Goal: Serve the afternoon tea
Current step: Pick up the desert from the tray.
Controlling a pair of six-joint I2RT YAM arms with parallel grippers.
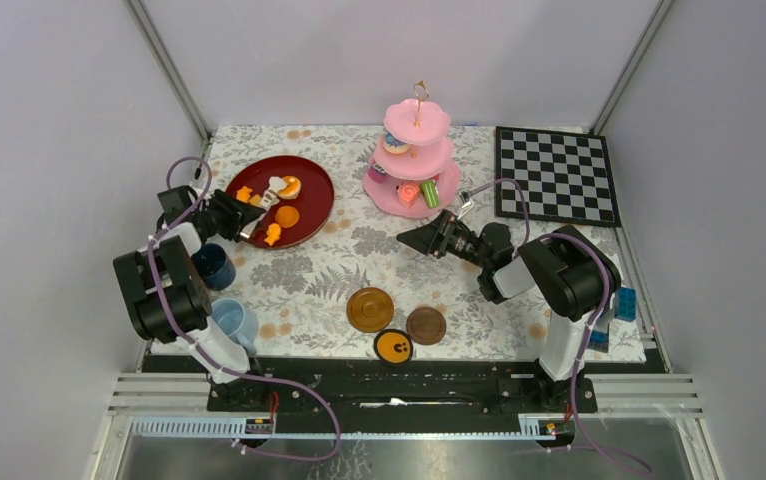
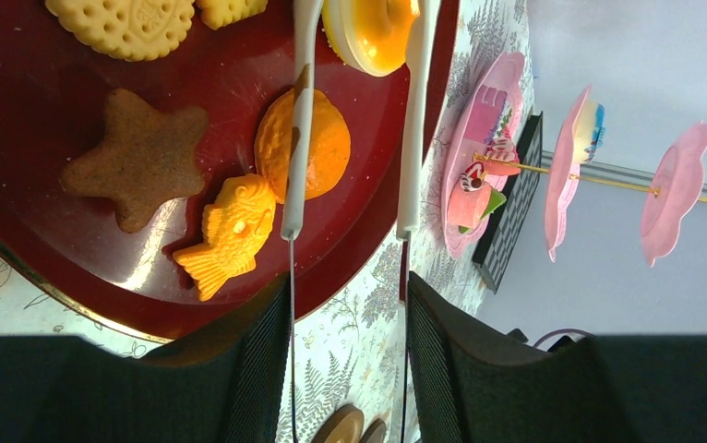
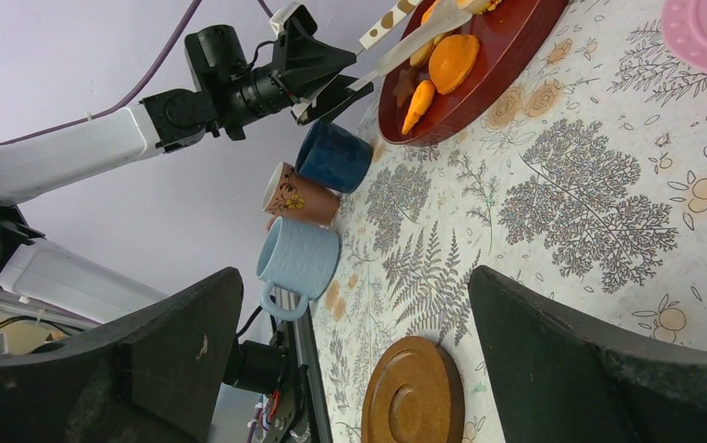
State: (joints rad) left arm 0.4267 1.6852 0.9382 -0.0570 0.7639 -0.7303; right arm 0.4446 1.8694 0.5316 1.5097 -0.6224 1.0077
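My left gripper (image 1: 242, 218) (image 2: 348, 286) is shut on a pair of white tongs (image 2: 299, 138), which reach over the dark red tray (image 1: 309, 215). A yellow-orange round pastry (image 2: 368, 32) sits between the tong arms near their tips. On the tray lie a brown star biscuit (image 2: 137, 157), an orange fish pastry (image 2: 230, 231) and an orange round pastry (image 2: 327, 148). The pink three-tier cake stand (image 1: 414, 150) holds a few pastries. My right gripper (image 1: 409, 238) (image 3: 354, 286) hovers open and empty just in front of the stand. A brown saucer (image 3: 414, 392) lies below it.
A dark-blue cup (image 1: 214, 265), a brown cup (image 3: 299, 196) and a light-blue cup (image 1: 234, 320) stand by the left arm's base. Three round saucers (image 1: 370, 309) lie at the front middle. A chessboard (image 1: 556, 175) is at the back right, blue blocks (image 1: 624, 303) by the right arm.
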